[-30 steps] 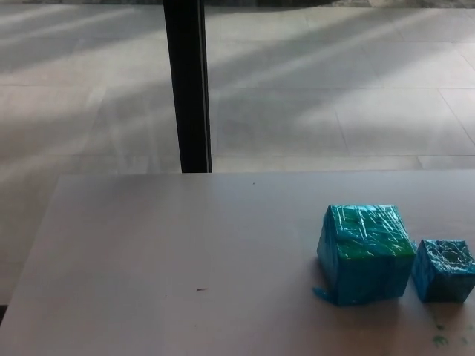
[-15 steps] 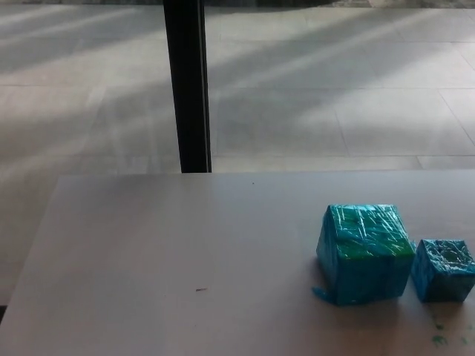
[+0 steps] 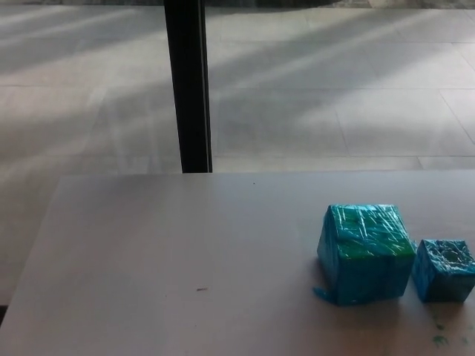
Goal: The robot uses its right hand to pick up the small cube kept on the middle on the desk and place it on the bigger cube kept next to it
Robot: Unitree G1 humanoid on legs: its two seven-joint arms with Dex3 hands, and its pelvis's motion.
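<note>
Blue shiny wrap covers both cubes. The small cube (image 3: 444,270) sits on the desk (image 3: 185,252), just beside the bigger cube (image 3: 365,252), not on top of it. So the job has not started: the picking up and the putting on top are both left to do. No robot hand shows at all, so I cannot tell if the right hand is wide or closed, or how near it is to the small cube.

The desk (image 3: 185,252) runs off the bottom and right edges, and the black post (image 3: 188,85) off the top.
</note>
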